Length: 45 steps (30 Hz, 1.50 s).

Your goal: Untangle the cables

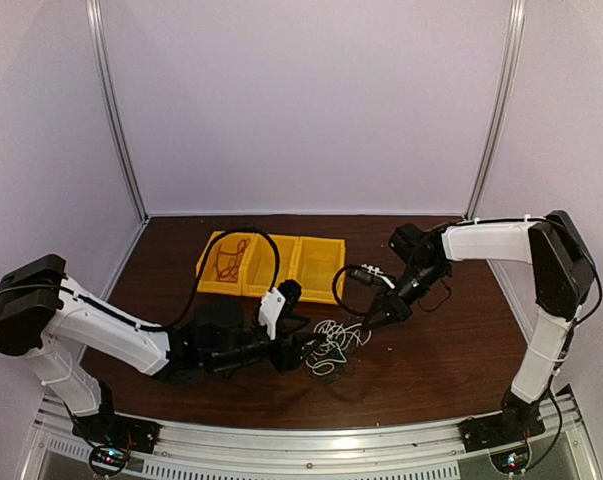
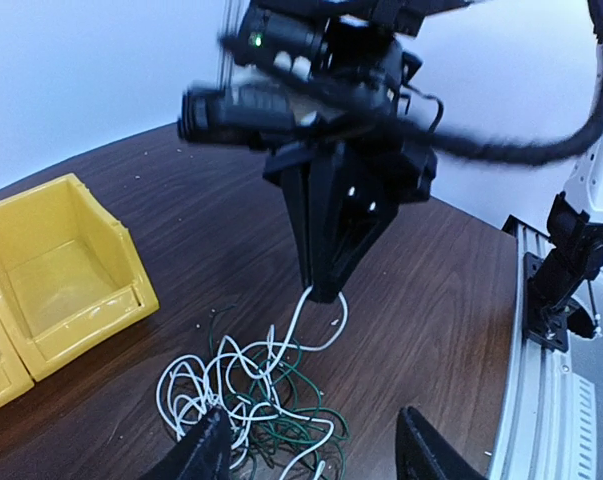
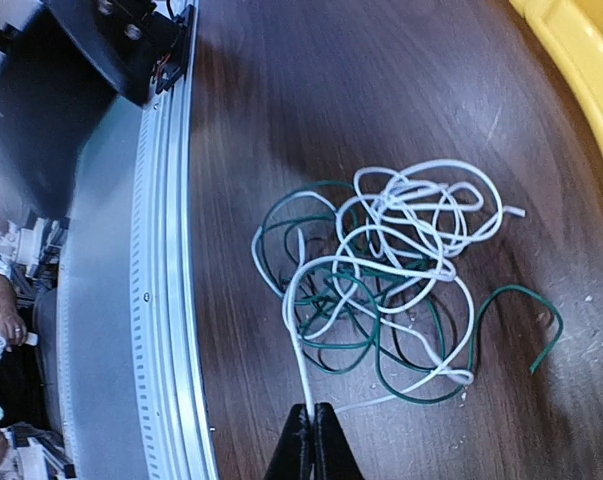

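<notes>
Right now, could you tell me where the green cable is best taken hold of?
Probably the free tail of the green cable, arcing out alone on the yellow bin side, clear of the white cable; come down from above, since it lies flat.

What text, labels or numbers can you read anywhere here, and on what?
None: no readable text in any view.
The yellow bins, white cable, green cable, right gripper and metal rail show no lettering.
</notes>
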Tool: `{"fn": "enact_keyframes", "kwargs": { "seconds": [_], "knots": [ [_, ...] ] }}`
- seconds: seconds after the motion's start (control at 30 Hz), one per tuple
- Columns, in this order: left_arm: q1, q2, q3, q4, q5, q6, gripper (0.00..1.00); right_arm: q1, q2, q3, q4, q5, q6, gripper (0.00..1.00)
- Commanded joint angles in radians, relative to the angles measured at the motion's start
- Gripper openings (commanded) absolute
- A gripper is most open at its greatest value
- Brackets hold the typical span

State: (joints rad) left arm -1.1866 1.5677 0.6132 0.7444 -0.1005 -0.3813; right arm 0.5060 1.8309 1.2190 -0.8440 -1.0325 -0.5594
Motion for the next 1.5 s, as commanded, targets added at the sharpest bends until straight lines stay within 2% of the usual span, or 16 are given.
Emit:
{"fn": "enact_keyframes", "kwargs": {
  "seconds": [0.0,0.17,0.3,0.37,0.47,0.53,0.57,0.63,0.73,0.87,1.27,1.47],
  "knots": [
    [-0.027,0.136,0.048,0.283,-0.126,0.114,0.57,0.047,-0.167,0.04,0.001,0.065,-0.004,0.0],
    [-0.037,0.319,0.073,0.637,-0.144,0.204,0.59,0.098,-0.241,0.058,-0.052,0.058,-0.004,0.0],
    [-0.038,0.466,0.189,0.763,-0.059,0.27,0.6,0.116,-0.271,0.062,-0.068,0.067,-0.004,0.0],
    [-0.038,0.533,0.272,0.757,-0.025,0.272,0.6,0.12,-0.27,0.08,-0.09,0.059,-0.014,0.0],
    [-0.038,0.619,0.396,0.706,0.016,0.252,0.52,0.122,-0.273,0.139,-0.146,0.031,-0.039,0.0],
    [-0.038,0.662,0.433,0.696,0.045,0.236,0.4,0.121,-0.283,0.207,-0.197,0.025,-0.058,0.0],
    [-0.038,0.678,0.443,0.693,0.058,0.226,0.29,0.121,-0.292,0.258,-0.214,0.029,-0.063,0.0],
    [-0.037,0.706,0.45,0.698,0.076,0.208,0.15,0.119,-0.315,0.329,-0.228,0.034,-0.06,0.0],
    [-0.037,0.735,0.45,0.696,0.1,0.181,0.06,0.114,-0.342,0.432,-0.235,0.047,-0.05,0.0],
    [-0.037,0.759,0.44,0.678,0.146,0.153,0.0,0.064,-0.351,0.576,-0.271,0.012,-0.062,0.0],
    [-0.037,0.799,0.401,0.611,0.116,0.139,0.0,-0.18,-0.365,0.936,-0.299,-0.191,-0.054,0.0],
    [-0.023,0.794,0.401,0.577,0.073,0.138,0.0,-0.257,-0.383,0.975,-0.311,-0.266,-0.053,0.0]
  ]
}}
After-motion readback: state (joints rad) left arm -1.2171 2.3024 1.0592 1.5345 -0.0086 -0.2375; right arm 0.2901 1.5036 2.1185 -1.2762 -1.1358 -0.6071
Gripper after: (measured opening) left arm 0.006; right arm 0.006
